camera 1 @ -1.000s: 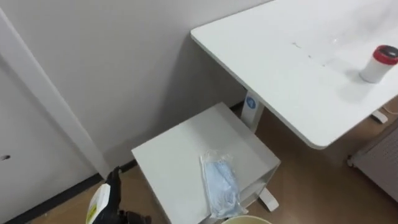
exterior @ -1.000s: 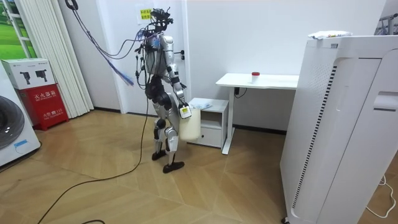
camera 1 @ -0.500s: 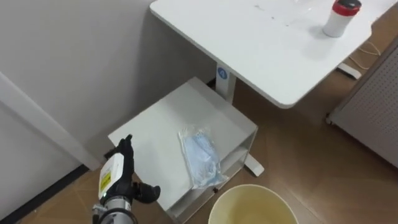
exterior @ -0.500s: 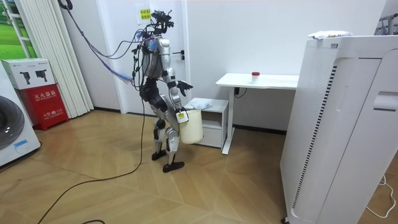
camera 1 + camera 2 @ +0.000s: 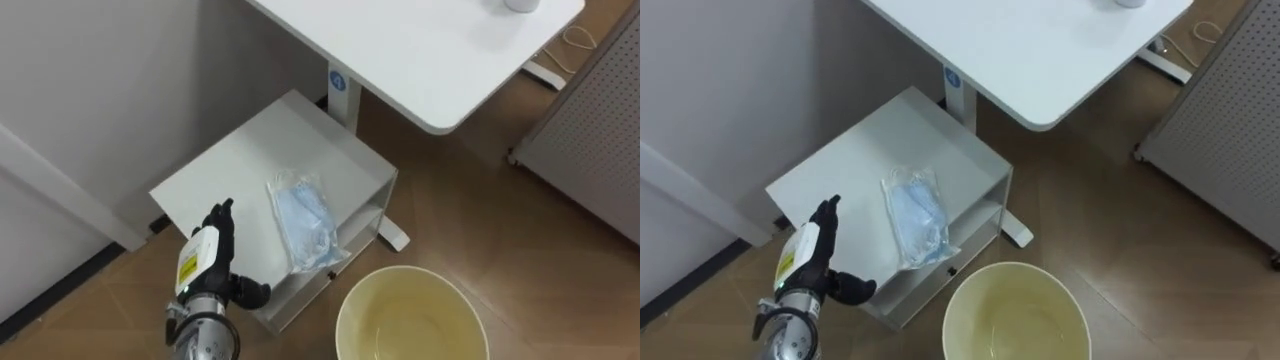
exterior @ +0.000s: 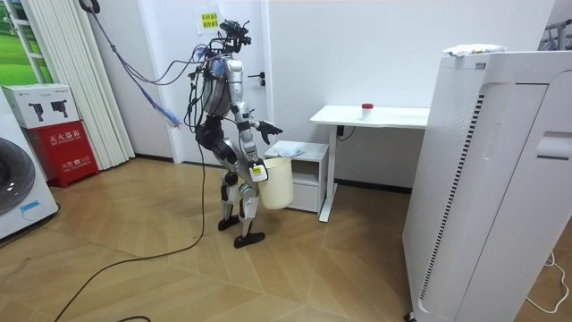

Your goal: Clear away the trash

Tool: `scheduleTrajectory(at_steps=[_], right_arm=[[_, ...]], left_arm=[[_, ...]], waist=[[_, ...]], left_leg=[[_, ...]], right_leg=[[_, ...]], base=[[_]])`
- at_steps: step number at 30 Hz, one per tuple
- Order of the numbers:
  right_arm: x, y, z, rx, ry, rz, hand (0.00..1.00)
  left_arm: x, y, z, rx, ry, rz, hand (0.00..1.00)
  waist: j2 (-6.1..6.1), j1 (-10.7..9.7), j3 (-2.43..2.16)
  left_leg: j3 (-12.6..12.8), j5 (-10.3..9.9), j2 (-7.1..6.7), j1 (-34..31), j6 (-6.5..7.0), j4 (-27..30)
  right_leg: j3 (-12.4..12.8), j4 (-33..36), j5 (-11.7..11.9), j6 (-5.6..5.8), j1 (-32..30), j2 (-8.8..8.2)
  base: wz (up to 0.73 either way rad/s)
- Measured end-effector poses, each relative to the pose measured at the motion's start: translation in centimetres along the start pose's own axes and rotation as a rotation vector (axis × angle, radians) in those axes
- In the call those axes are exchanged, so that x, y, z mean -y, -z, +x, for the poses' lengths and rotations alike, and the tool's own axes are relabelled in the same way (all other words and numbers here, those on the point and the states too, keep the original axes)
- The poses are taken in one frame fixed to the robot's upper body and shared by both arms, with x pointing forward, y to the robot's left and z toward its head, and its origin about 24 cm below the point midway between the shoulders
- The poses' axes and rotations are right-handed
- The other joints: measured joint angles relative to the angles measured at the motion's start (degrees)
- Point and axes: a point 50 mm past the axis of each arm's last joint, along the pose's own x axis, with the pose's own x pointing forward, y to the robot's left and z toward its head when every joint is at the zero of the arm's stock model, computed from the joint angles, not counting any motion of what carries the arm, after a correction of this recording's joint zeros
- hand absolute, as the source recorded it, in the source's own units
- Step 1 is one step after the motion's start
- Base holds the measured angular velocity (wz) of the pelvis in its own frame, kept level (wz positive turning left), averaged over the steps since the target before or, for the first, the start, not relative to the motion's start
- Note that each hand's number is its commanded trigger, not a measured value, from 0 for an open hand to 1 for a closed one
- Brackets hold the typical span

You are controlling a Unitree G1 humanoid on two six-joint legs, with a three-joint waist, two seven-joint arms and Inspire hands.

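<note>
The garbage, a clear plastic bag (image 5: pixel 305 222) with something pale blue inside, lies flat on top of a low white cabinet (image 5: pixel 235 170), towards its right half. My left hand (image 5: pixel 208 262) hovers at the cabinet's near left corner, open, with straight fingers and the thumb out to the right. It is a hand's width left of the bag and does not touch it. A cream round bin (image 5: pixel 350 300) sits below the cabinet's front, empty inside. In the room view the bin (image 6: pixel 278 182) hangs off the floor at my right hand (image 6: pixel 257 173).
A white desk (image 5: pixel 430 60) stands over the cabinet's far right, its leg beside the cabinet. A white perforated panel (image 5: pixel 600 140) is at the right. The wall runs along the left. A tall white appliance (image 6: pixel 492 179) stands on the room view's right.
The camera has tipped down and closer, bringing the bin into sight. My left arm has reached further out, and the hand is now over the cabinet's corner.
</note>
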Motion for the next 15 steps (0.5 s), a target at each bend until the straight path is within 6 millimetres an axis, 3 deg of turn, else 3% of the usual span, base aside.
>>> scheduleTrajectory(at_steps=[4, 11, 15], right_arm=[[-0.5, -0.6, 0.1, 0.019, -0.012, -0.015, 1.00], [-1.1, -0.9, 0.2, 0.040, -0.024, -0.008, 1.00], [-1.2, -1.3, 0.2, 0.052, -0.029, 0.011, 1.00]], left_arm=[[-0.2, -0.5, 0.3, 0.018, -0.007, 0.009, 0.00], [-0.7, -0.6, 0.5, 0.023, -0.070, 0.013, 0.00], [-1.6, -1.3, 1.2, 0.040, -0.142, 0.016, 0.00]], waist=[[-0.38, -0.35, 0.33], [-0.68, -0.84, 0.52], [-0.84, -0.97, 0.59]], left_leg=[[0.46, -0.17, 0.17, -1.68, -0.04, 0.94], [0.84, -0.63, 1.19, -4.73, -0.45, 2.72], [0.70, -2.15, 2.12, -7.78, -0.78, 6.55]], right_leg=[[0.55, 1.33, -0.20, -0.24, -2.21, 0.04], [0.88, 2.79, -0.57, -0.78, -5.37, 0.72], [0.33, 5.93, -1.86, -1.52, -8.12, 0.98]], base=[[-0.06], [-0.04], [-0.04]])
